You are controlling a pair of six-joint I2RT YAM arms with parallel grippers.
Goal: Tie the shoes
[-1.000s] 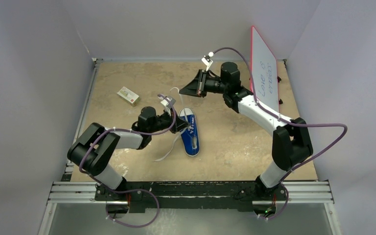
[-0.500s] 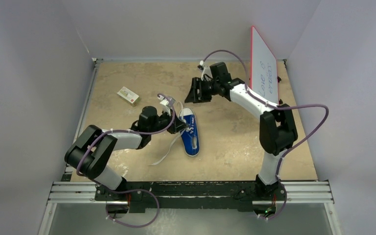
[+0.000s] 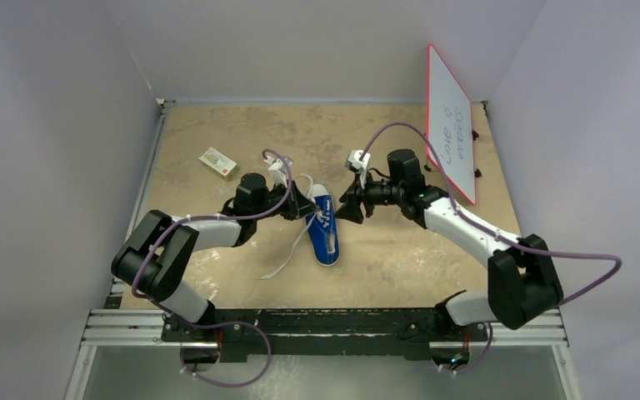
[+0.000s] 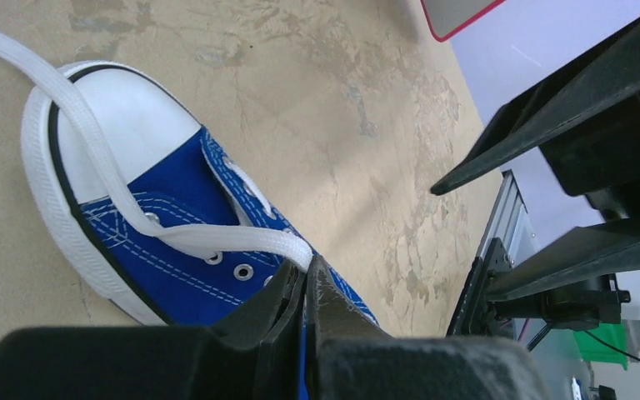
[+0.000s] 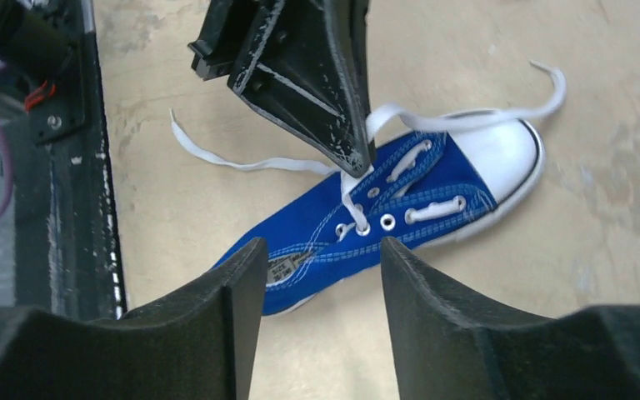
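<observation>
Mid-counter, between the two arms: small blue canvas low-top sneaker with white rubber sole and toe cap, sitting on its sole on the mottled tan counter. Toe toward the far wall, heel toward the arm bases.
Lacing: long flat white lace, undone. One strand crosses over the toe cap and runs off beyond it. Another trails across the counter on the sneaker's left, toward the near edge.
Left gripper: black, low at the sneaker's left flank beside the eyelet row. Fingers pressed together, pinching the lace between their tips. The lace runs from over the toe cap into the pinch.
Right gripper: black, fingers spread wide with nothing between them. It comes in from the sneaker's right side, and its own camera shows the eyelets and tongue framed in the gap. Contact with the canvas: cannot tell.
Grippers to each other: tips facing across the sneaker, near, not touching.
Far-left counter: small white-and-red box, lying flat, well apart from the sneaker.
Far-right corner: red-edged whiteboard, standing tilted beside the right wall. Handwriting on it, too small to read surely.
</observation>
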